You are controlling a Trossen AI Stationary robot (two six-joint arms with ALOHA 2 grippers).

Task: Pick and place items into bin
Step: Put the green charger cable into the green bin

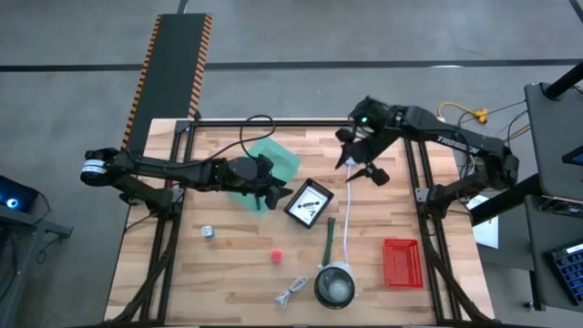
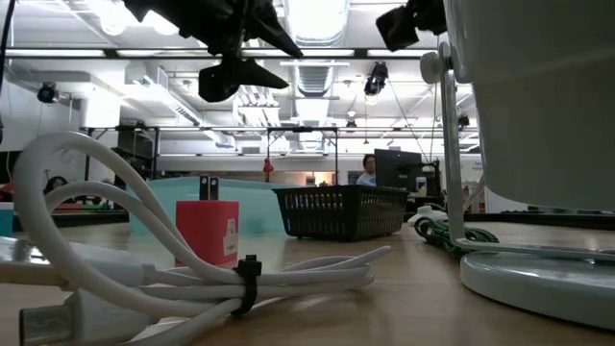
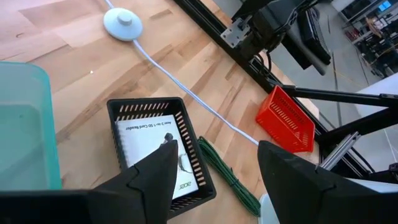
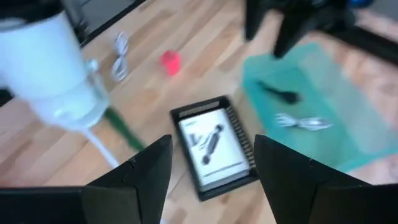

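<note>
A translucent green bin (image 1: 284, 157) stands mid-table; in the right wrist view it holds a dark utensil (image 4: 281, 94) and a silver-white cable (image 4: 306, 122). My left gripper (image 1: 276, 194), open, hangs over the bin's near right corner, beside a black tray (image 3: 196, 168) holding a white printed card (image 1: 310, 202). My right gripper (image 1: 362, 169), open, hovers above the table to the tray's far right and holds nothing. On the wood lie a bundle of dark green cord (image 1: 328, 235), a pink-red piece (image 1: 276, 257), a coiled cable (image 1: 291, 292) and a small white-and-blue cube (image 1: 209, 231).
A long white cord (image 1: 350, 219) runs from a round puck (image 3: 122, 23) toward the near edge, to a white desk lamp (image 1: 334, 285). A red basket (image 1: 401, 262) sits near the right edge. Black frame rails border the table's far and side edges.
</note>
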